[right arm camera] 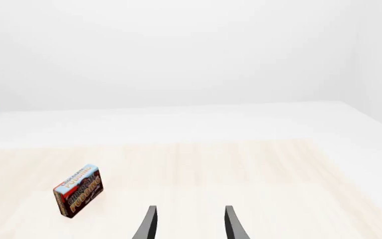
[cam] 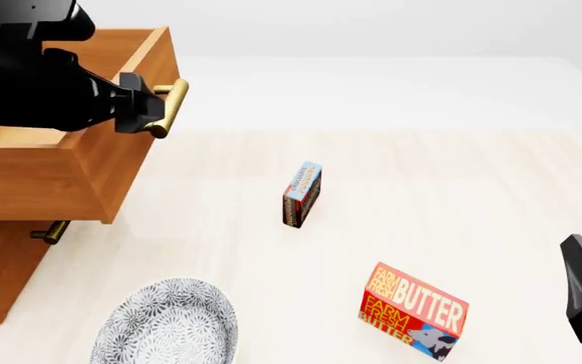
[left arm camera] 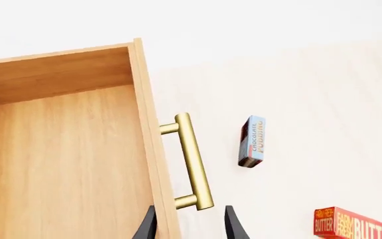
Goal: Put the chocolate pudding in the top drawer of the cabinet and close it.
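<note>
Patterned plate on pale wood table; both tools gape, empty.

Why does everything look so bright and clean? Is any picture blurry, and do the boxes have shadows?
Front view: even, bright light, with only faint soft shadows under the chocolate pudding and butter box; nothing is blurred. Left wrist view: the brass handle has a soft shine, no harsh glare, and the top drawer looks sharp. Right wrist view: the background washes out to near white, yet the pudding's print stays crisp.
</note>
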Controlling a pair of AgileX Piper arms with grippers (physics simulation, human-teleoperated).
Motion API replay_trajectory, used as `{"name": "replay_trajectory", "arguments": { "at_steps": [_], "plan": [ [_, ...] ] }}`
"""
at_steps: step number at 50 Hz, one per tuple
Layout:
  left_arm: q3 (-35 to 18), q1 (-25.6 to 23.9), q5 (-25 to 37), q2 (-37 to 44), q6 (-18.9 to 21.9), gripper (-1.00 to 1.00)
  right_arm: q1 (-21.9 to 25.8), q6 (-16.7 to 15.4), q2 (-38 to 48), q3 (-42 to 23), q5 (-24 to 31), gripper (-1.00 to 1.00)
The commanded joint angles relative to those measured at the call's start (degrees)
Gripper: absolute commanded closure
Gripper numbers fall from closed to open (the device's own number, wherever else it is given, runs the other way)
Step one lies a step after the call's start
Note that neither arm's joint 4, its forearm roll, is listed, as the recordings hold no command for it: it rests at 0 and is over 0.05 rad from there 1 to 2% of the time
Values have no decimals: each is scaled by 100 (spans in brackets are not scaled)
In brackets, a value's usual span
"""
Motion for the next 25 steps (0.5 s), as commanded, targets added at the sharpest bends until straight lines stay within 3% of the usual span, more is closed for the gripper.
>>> {"name": "replay_trajectory", "arguments": {
  "at_steps": [1, 25],
  "plan": [
    [-641, -930, -441, -454, 956, -100, 0, -1, 0, 0, -1, -100],
    [-537, -1104, -272, -1114, 1144, -100, -1, 2, 0, -24, 24, -100]
  ]
}}
